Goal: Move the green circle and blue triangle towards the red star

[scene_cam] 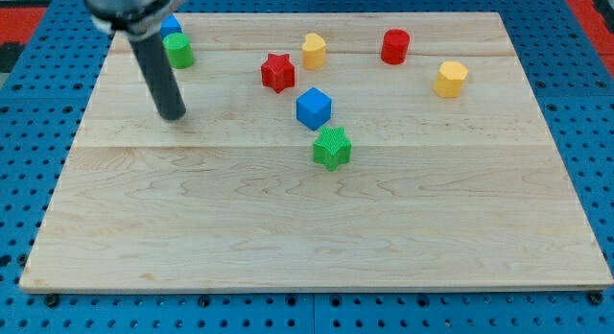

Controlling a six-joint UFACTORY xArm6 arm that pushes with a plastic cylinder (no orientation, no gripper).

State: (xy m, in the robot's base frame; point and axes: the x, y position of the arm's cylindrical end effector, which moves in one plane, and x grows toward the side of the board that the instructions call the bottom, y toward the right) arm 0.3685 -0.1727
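Observation:
The green circle (178,50) sits near the board's top left corner. The blue triangle (171,26) lies just above it, touching it and partly hidden by the arm. The red star (278,72) lies to their right, near the top middle. My tip (173,114) rests on the board below the green circle, a short way apart from it and well to the left of the red star.
A yellow heart (314,50) lies right of the red star. A red cylinder (394,46) and a yellow hexagon (450,79) lie further right. A blue cube (313,108) and a green star (332,148) lie below the red star. The wooden board (307,228) ends at blue pegboard.

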